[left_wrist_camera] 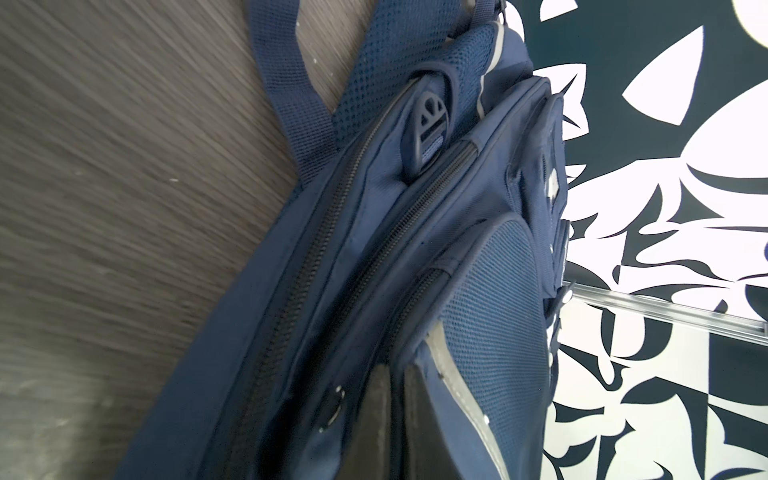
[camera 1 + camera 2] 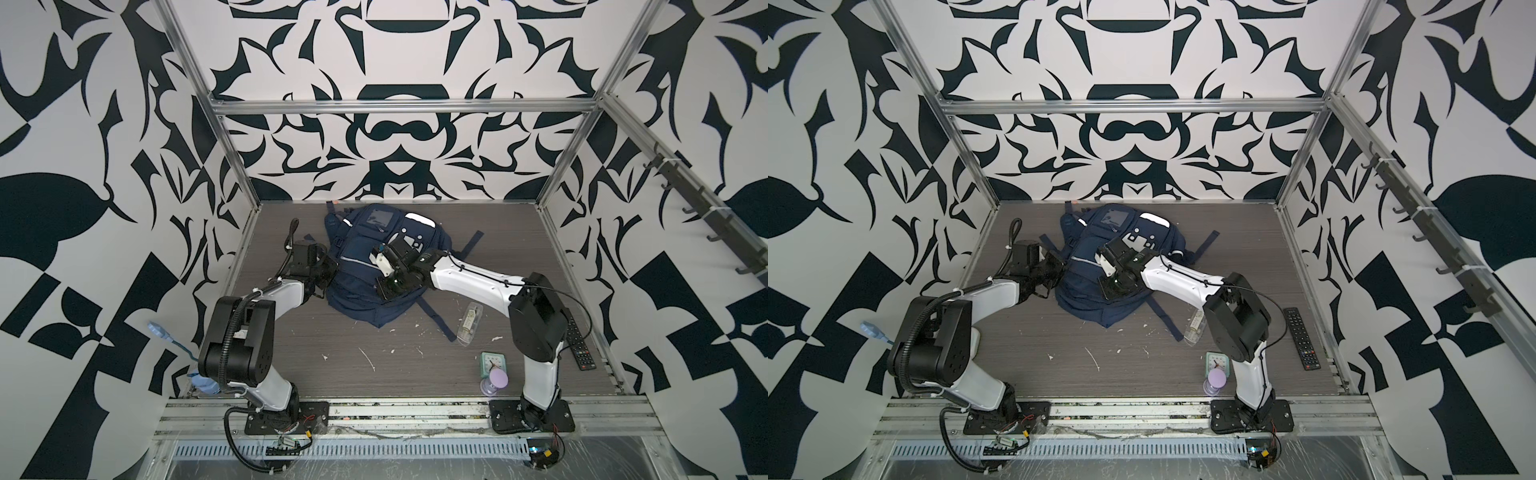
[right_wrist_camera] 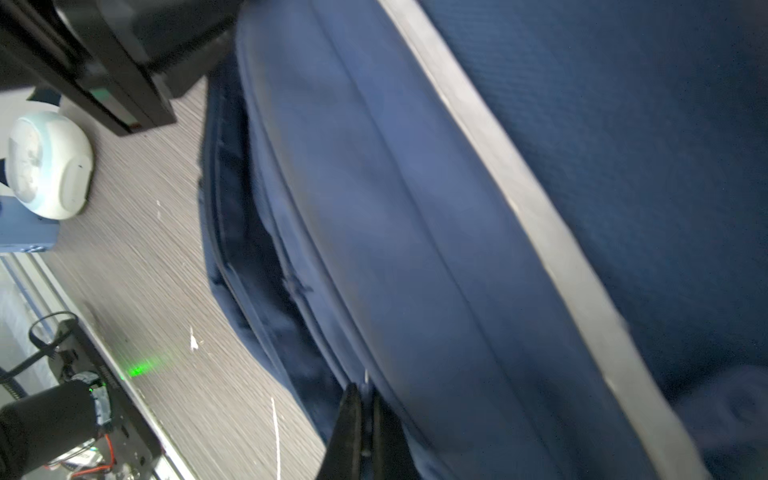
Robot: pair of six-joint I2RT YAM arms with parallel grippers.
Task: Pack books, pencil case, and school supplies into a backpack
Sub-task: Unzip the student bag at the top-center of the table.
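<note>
Right claw clenched on backpack seam; left claw clenched against its side, catch unclear. Spread opening evenly, lift slowly; packet waits right of table middle.

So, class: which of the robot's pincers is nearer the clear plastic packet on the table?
Right. The right pincer is over the backpack's middle, partway toward the clear packet; the left pincer is at the backpack's flank farthest from that packet.
</note>
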